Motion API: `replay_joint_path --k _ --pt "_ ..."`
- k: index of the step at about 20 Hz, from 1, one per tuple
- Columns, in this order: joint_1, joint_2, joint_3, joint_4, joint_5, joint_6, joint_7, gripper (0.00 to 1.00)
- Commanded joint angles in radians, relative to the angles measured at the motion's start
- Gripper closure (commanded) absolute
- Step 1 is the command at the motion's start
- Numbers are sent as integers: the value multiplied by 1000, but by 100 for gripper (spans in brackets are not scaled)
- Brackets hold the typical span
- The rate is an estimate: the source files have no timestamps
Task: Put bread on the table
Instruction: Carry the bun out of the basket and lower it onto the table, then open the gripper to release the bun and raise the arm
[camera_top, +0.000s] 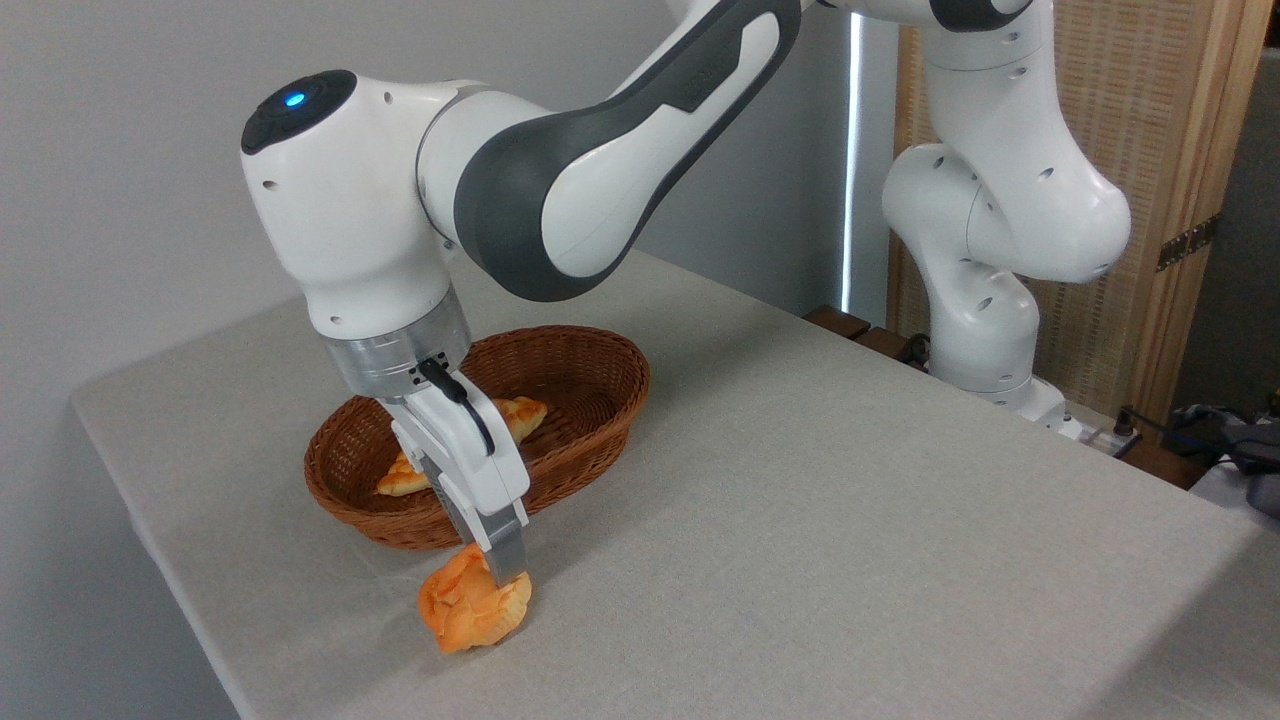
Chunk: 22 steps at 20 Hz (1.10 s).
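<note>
The bread (474, 610) sits directly under the pincer (500, 578), at the six o'clock end of it, just outside the wicker basket (590, 420) on that basket's six o'clock side. Whether the bun's underside already rests on the table (850, 520) or hangs a hair above it I cannot tell; it looks at most barely clear. It is a lumpy, nearly round piece with no clear long axis. The pincer points straight down and is clamped on the bun's top: one grey finger (508, 560) presses its right flank, the other is hidden behind the bun. A paler croissant (510, 420) lies in the basket at twelve o'clock from the bun. I judge that the coming move is simply to let go and lift.
</note>
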Motion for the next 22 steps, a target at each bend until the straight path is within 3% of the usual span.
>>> replay_joint_path --k 1,7,11,18,22 --pt "3 -11 6 5 12 -3 8 0" --pt "6 -31 12 13 9 -3 5 0" --pt "6 -102 4 15 -3 -23 -1 0" --pt "2 -229 -14 18 -4 -144 -73 0" --pt "6 -266 -22 73 -4 -277 -73 0"
